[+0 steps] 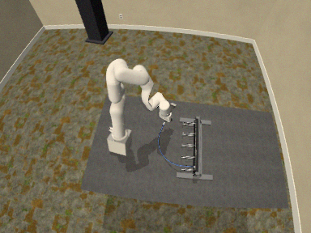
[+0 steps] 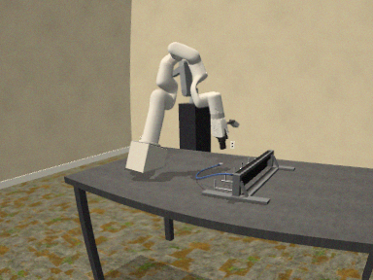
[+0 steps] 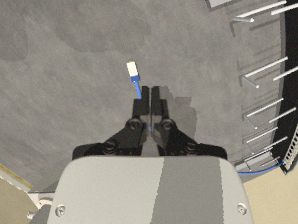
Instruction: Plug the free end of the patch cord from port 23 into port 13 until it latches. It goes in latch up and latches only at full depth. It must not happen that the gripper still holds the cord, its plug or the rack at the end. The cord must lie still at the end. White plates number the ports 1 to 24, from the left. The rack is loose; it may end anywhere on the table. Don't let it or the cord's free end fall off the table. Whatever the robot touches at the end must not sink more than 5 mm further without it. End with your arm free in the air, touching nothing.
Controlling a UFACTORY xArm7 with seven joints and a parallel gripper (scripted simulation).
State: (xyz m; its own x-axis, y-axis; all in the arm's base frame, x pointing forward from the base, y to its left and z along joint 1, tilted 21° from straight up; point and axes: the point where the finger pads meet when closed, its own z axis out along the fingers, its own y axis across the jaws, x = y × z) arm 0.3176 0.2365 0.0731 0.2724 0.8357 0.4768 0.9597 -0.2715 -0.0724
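Observation:
The rack stands on the dark table, its port numbers too small to read; it also shows in the exterior view and at the right edge of the wrist view. The blue patch cord curves from the rack's near end toward the arm. Its free end with the white plug lies on the table just ahead and left of my fingertips, and also shows in the exterior view. My gripper is shut with the fingers together, hovering above the cord's free end. I see nothing between the fingers.
The arm's base stands left of the rack. The rack's flat feet stick out at both ends, and metal cable bars point toward the arm. A black pillar stands on the floor beyond the table.

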